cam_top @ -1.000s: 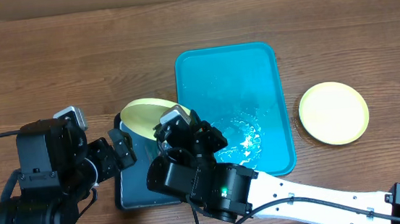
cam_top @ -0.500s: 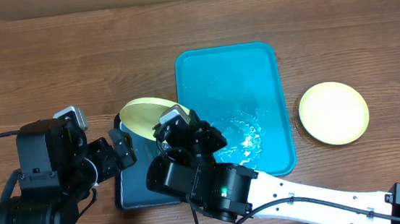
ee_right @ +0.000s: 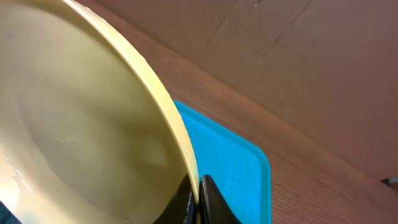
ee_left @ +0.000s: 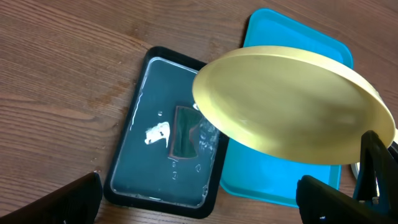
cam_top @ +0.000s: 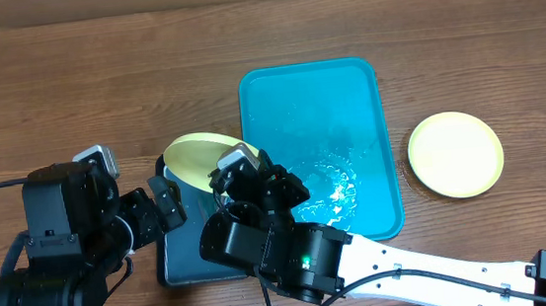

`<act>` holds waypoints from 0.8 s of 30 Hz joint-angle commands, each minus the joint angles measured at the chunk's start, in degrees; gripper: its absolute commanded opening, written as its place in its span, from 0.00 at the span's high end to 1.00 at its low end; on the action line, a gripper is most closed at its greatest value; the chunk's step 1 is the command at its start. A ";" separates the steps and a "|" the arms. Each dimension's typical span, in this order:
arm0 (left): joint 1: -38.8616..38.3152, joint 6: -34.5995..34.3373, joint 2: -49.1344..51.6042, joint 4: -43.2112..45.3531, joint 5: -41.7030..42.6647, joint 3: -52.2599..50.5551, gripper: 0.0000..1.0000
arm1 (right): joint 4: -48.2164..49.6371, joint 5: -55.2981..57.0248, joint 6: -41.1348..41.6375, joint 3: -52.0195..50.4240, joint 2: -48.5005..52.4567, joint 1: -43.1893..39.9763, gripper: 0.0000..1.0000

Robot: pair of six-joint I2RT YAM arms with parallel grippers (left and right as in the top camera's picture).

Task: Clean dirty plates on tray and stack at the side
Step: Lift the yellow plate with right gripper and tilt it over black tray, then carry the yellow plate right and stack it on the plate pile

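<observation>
PLATE OVER THE RINSE TRAY: The right gripper (ee_right: 199,198) holds a yellow-green round plastic plate (ee_left: 292,102) tilted in the air just left of the large turquoise rectangular plastic tray (cam_top: 347,97), its fingers clamped on the rim. The plate hangs above the smaller dark grey-black rectangular tray (ee_left: 127,162), which lies along the turquoise tray's left edge and holds a film of water. The tilt and position suggest rinsing or draining, so that drips land in the dark tray and not on the wooden table (cam_top: 97,69).

The left gripper (ee_left: 205,200) hovers over the dark tray on the side away from the turquoise tray, fingers wide apart and holding nothing. In the water lie a greenish rectangular piece (ee_left: 183,138), perhaps a sponge, and a white glint of light. The raised plate overhangs the dark tray close by the piece, crowding any reach for it.

A second yellow-green round plate (cam_top: 454,154) rests on the table just right of the turquoise tray, likely the stacking spot. The turquoise tray carries no plate, only wet glints. No third plate is in view.
</observation>
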 commanded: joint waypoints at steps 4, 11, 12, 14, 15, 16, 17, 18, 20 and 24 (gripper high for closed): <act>0.48 1.05 -0.09 0.20 0.33 0.83 0.00 | 0.57 1.20 2.60 2.01 -1.11 -0.11 0.96; 0.48 1.05 -0.09 0.20 0.33 0.83 0.00 | -2.21 -33.88 20.35 2.01 -1.11 -16.13 0.96; 0.48 1.05 -0.09 0.20 0.33 0.83 0.00 | -1.66 -42.82 21.27 2.01 -1.11 -19.37 0.96; 0.48 1.07 -0.09 0.20 0.33 0.83 0.00 | 1.14 -66.05 21.42 2.01 -1.11 -27.02 0.96; 0.48 1.05 -0.09 0.20 0.33 0.83 0.00 | 3.17 -78.05 21.05 2.01 -1.11 -31.04 0.96; 0.48 1.05 -0.09 0.20 0.33 0.83 0.00 | 4.81 -86.20 21.07 2.01 -1.11 -34.14 0.96; 0.48 1.05 -0.09 0.20 0.33 0.83 0.00 | 6.62 -94.14 21.20 2.01 -1.27 -37.88 0.96; 0.48 1.05 -0.09 0.20 0.33 0.83 0.00 | 7.65 -99.08 21.86 2.01 -1.51 -41.38 0.96; 0.48 1.05 -0.09 0.20 0.33 0.83 0.00 | 5.46 -100.76 24.11 2.01 -3.32 -51.06 0.96; 0.48 1.05 -0.09 0.20 0.33 0.83 0.00 | -2.97 -100.15 24.13 2.01 -4.68 -65.26 0.96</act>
